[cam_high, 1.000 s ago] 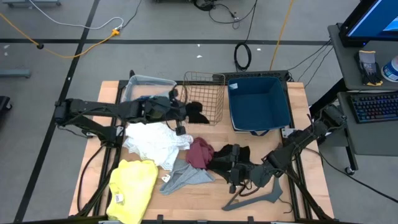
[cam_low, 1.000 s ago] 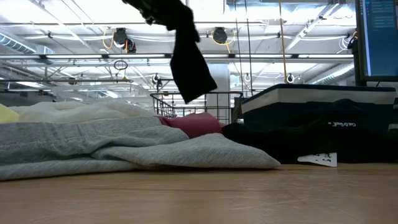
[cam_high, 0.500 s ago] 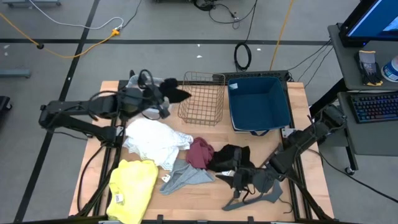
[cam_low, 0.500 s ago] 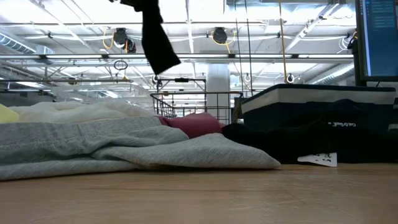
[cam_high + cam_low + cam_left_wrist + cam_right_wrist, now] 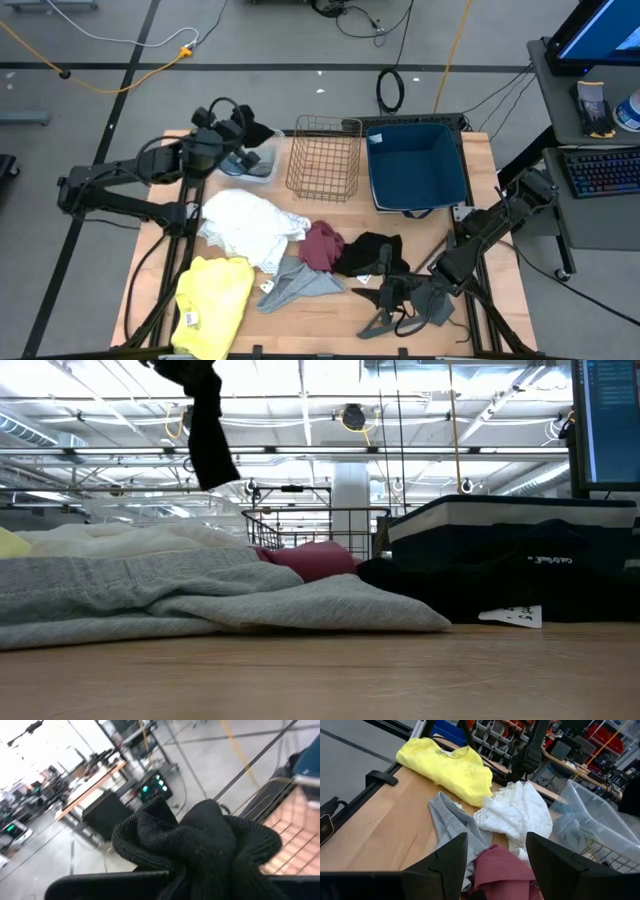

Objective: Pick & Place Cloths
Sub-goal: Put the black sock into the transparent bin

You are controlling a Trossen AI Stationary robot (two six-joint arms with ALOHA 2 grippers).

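A small black cloth (image 5: 258, 132) hangs from my left gripper (image 5: 238, 131), which is shut on it above the far rim of a clear plastic bin (image 5: 262, 165) at the table's far left. In the low view the cloth (image 5: 211, 435) dangles high over the table. On the tabletop lie a white cloth (image 5: 250, 225), a yellow cloth (image 5: 215, 300), a grey one (image 5: 297, 284), a maroon one (image 5: 322, 245) and another black one (image 5: 370, 253). My right gripper (image 5: 386, 291) stands open above the table's near right part, its fingers pointing at the maroon cloth (image 5: 500, 870) and touching nothing. My left gripper pinches a bunched-up upper part of the black cloth (image 5: 192, 862) between its two fingers; how many layers it has, I cannot tell. The fingers come nearly level from the table's left. The rest of the cloth (image 5: 213, 455) hangs slack below, clear of everything.
A wire basket (image 5: 325, 155) and a blue bin (image 5: 415, 165) stand side by side at the far edge, right of the clear bin. A grey clothes hanger (image 5: 420, 312) lies by my right gripper near the front edge. Bare wood shows at the near right.
My left gripper has carried the black cloth from over the wire basket toward the table's far left, rising and tipping up toward level; the cloth has swung along and now hangs above the clear bin. My right gripper has edged slightly toward the near edge, still open.
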